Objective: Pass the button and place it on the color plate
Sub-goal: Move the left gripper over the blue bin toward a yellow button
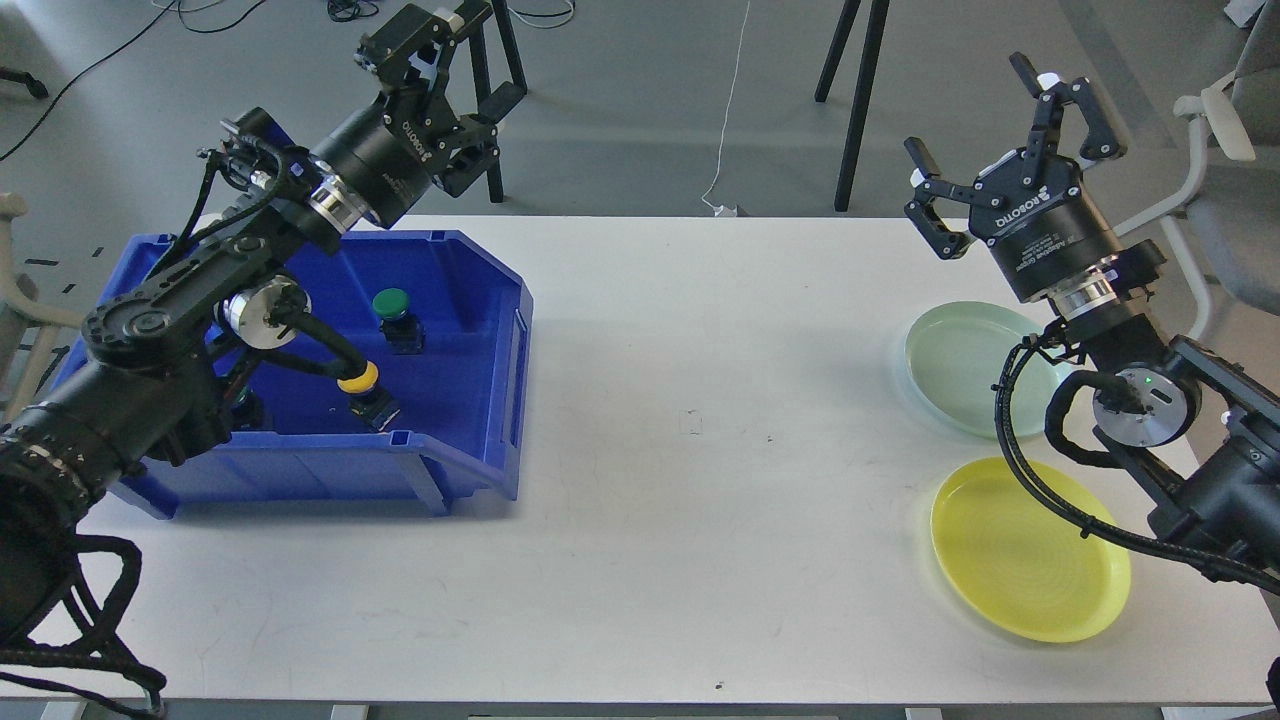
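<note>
A green-capped button (393, 312) and a yellow-capped button (364, 388) lie inside the blue bin (480, 400) at the left of the table. My left gripper (452, 62) hangs above the bin's far edge, open and empty. At the right, a pale green plate (955, 362) and a yellow plate (1020, 560) rest on the table, both bare. My right gripper (1000, 120) is raised beyond the green plate, fingers spread open, holding nothing.
The white table (690, 450) stretches between bin and plates. My left arm (150, 340) crosses over the bin's left half, hiding part of its inside. Tripod legs (850, 100) and a chair (1230, 190) stand behind the table.
</note>
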Robot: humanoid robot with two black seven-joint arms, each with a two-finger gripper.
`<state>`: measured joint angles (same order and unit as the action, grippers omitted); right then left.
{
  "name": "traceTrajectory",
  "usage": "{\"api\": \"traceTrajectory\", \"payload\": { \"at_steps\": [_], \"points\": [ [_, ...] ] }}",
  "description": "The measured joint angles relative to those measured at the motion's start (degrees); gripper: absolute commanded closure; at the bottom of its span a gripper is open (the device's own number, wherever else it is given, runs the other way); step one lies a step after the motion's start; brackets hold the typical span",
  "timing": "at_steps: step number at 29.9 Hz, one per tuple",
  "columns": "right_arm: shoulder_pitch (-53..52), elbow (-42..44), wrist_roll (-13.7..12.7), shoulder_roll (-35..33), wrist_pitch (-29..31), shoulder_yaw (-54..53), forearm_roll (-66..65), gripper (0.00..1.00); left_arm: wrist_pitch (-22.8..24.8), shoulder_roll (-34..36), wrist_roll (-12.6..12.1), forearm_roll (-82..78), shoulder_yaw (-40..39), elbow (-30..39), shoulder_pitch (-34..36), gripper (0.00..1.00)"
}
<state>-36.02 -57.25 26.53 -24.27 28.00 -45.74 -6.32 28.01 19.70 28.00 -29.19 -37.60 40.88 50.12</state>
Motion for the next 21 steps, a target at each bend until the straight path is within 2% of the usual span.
{"api": "traceTrajectory", "payload": {
  "at_steps": [9, 10, 11, 13, 17, 21],
  "points": [
    [0.4, -0.5, 0.1, 0.4, 0.0, -0.3, 0.0, 0.01, 0.0, -0.4, 0.0, 1.2, -1.9, -1.0, -0.7, 0.12],
    [0.6, -0.5, 0.2, 0.4, 0.0, -0.3, 0.0, 0.01, 0.0, -0.5, 0.0, 2.1, -2.1, -1.2, -0.8, 0.11],
    [0.6, -0.5, 0.2, 0.4, 0.0, -0.4, 0.0, 0.01, 0.0, -0.6, 0.0, 3.2, -2.3, -1.3, -0.8, 0.0],
    [0.7, -0.5, 0.2, 0.4, 0.0, -0.5, 0.0, 0.01, 0.0, -1.1, 0.0, 5.7, -2.7, -0.9, -0.8, 0.0],
    [0.8, -0.5, 0.2, 0.4, 0.0, -0.5, 0.0, 0.01, 0.0, -1.1, 0.0, 8.1, -4.4, 6.8, -1.4, 0.0],
    [1.0, -0.5, 0.2, 0.4, 0.0, -0.4, 0.1, 0.01, 0.0, 0.4, 0.0, 8.2, -6.8, 16.2, -5.4, 0.0]
  ]
}}
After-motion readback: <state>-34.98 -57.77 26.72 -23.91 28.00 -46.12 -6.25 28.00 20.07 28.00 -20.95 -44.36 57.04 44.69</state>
